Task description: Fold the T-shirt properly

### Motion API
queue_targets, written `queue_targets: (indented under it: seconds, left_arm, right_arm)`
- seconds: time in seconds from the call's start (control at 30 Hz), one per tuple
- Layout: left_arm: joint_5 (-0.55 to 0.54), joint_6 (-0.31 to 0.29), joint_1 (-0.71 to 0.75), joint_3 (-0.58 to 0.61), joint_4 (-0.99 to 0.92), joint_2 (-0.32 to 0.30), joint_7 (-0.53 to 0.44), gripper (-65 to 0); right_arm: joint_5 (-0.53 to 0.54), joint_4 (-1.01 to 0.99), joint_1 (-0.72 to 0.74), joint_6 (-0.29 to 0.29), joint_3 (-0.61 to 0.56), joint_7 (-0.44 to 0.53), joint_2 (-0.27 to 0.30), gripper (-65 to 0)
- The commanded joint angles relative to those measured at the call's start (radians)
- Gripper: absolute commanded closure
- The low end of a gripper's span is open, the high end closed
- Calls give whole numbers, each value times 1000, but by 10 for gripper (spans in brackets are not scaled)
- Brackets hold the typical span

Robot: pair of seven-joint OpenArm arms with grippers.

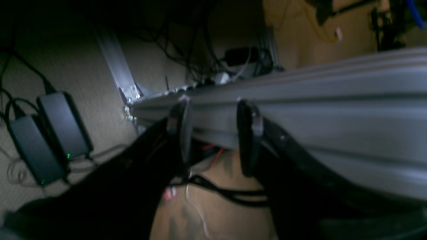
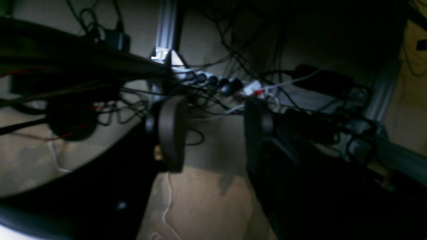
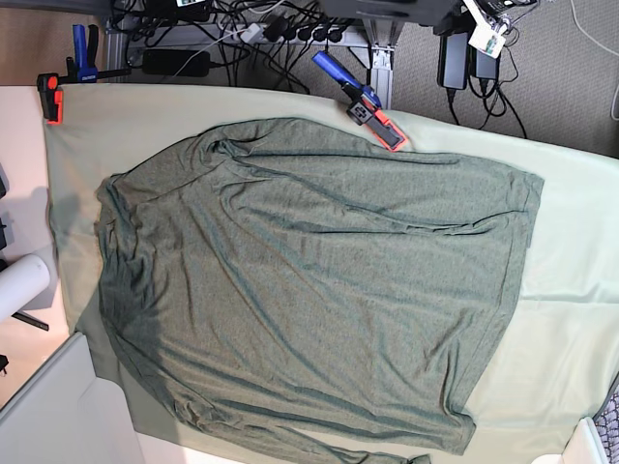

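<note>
The large dark grey-green heathered knit T-shirt (image 3: 309, 290) is lying spread flat and wrinkled on the pale light-green table cloth (image 3: 571, 290), covering most of it from near the far edge to the near edge, with bare cloth showing along the right side. Its sleeves are lying folded in along the left and near edges of the table. A blue and red-orange bar clamp (image 3: 363, 101) is sitting at the far edge of the table, touching or just beside the shirt's upper border, and a second red-orange and blue clamp (image 3: 53, 92) is gripping the far left corner. Only the base view is showing the shirt and the table top; only parts of the arms are appearing at its top edge. The wrist views are showing a dim area with tangled black cables instead. In the left wrist view, the left gripper (image 1: 213, 133) is holding its jaws partly apart with nothing between them, in front of a grey aluminium frame rail (image 1: 333, 110), with two black power bricks (image 1: 50, 133) lying on the carpet. In the right wrist view, the right gripper (image 2: 213, 133) is likewise standing partly open and empty, facing a power strip (image 2: 213, 80) loaded with black plugs.
</note>
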Motion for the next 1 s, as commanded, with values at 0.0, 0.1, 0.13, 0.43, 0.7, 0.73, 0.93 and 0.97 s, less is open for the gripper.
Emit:
queue_targets:
  seconds: [0.0, 0.1, 0.13, 0.43, 0.7, 0.73, 0.93, 0.97]
  left_arm:
    - [-23, -23, 24, -1, 42, -6, 2, -237]
    - [-106, -23, 56, -21, 146, -12, 102, -237]
    - [-161, -23, 67, -30, 186, -19, 153, -237]
    - [-517, -23, 102, -217, 505, -20, 432, -283]
    - [-530, -23, 95, -256, 559, -58, 417, -350]
    - [-530, -23, 90, -260, 559, -58, 411, -365]
    - [-519, -23, 30, -333, 559, -58, 422, -379]
    - [-519, -23, 16, -345, 559, -58, 433, -379]
  right_arm:
    - [8, 36, -27, 1, 5, 18, 14, -278]
    - [8, 125, -63, 1, 5, 18, 14, -278]
    - [8, 157, -74, 1, 5, 8, 14, -278]
    - [154, 441, -140, 1, 15, -174, 27, -278]
    - [253, 586, -128, 0, 97, -206, 27, -279]
    - [274, 594, -121, 1, 116, -214, 27, -279]
    - [417, 605, -44, 0, 233, -300, 24, -280]
    - [430, 605, -24, 0, 249, -321, 24, -280]
